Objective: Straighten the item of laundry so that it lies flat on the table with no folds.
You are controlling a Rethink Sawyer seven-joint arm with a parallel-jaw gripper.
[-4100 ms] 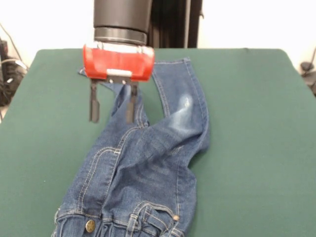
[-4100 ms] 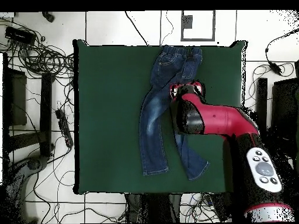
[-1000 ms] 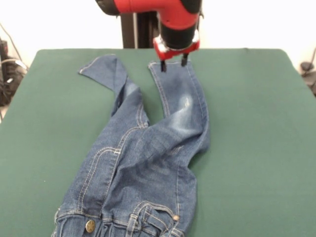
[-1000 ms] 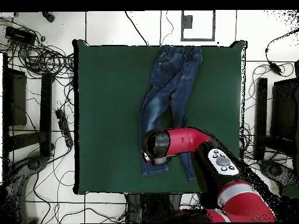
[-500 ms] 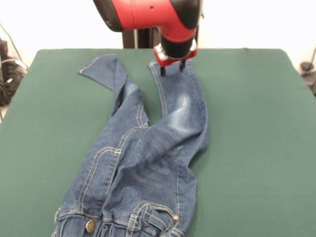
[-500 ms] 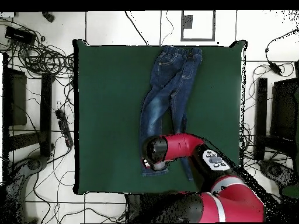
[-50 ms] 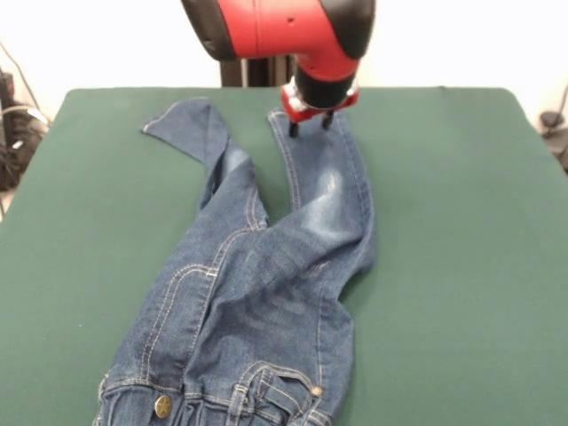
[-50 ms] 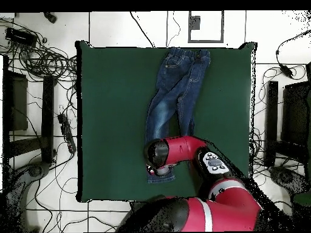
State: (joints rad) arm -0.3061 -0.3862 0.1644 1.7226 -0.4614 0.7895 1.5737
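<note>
Green table (image 7: 461, 266) carries the jeans (image 7: 266, 293) waistband toward its near edge in front view, legs apart but still bunched at the thigh, so I judge flattening barely begun; gripper (image 7: 311, 127) sits parted over one leg's hem, holding nothing.

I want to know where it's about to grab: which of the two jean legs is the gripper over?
The gripper is over the straighter leg with the whitish faded patch, at its cuff end. The other leg lies apart, its cuff angled off to the side.
</note>
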